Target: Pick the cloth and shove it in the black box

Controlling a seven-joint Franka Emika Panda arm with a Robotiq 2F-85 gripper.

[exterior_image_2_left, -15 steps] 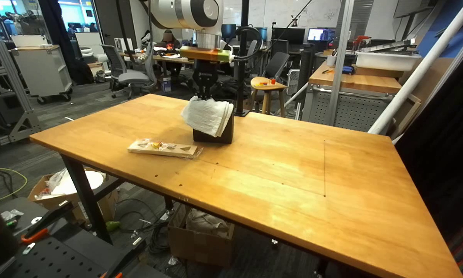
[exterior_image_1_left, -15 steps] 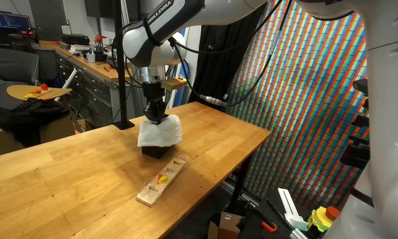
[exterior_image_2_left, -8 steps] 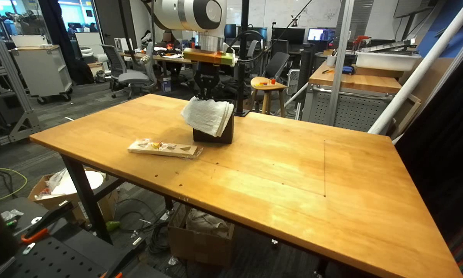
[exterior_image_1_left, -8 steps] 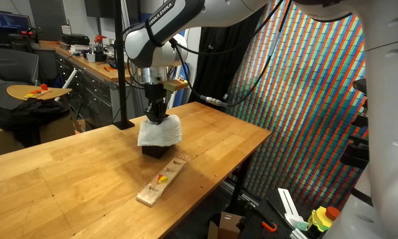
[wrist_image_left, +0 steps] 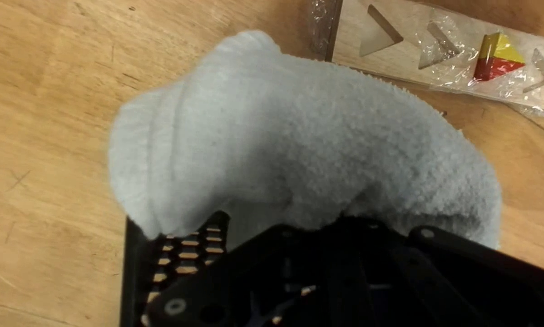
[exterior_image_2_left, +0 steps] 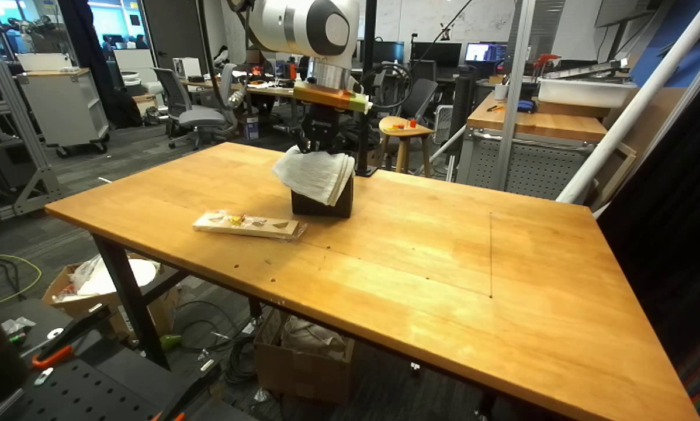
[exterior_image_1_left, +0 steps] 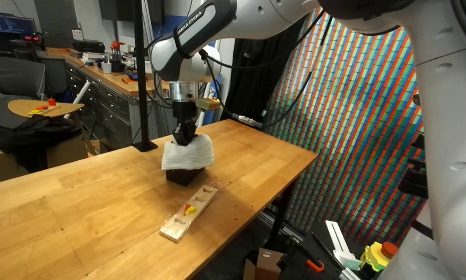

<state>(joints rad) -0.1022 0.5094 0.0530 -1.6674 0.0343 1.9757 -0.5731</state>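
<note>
1. Well, the pincer (exterior_image_1_left: 183, 141) points down, pressed together, tips against the white cloth (exterior_image_1_left: 189, 156).
2. That cloth drapes over the black box (exterior_image_1_left: 182, 177), hanging outside; how much sits inside I can't tell.
3. Near them, a wrapped wooden strip (exterior_image_1_left: 183, 218) lies on the surface (exterior_image_1_left: 112, 190).

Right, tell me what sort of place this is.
Probably a robotics lab: a robot arm, plus a drawer bench and a lit screen in the background, all suggest it.
</note>
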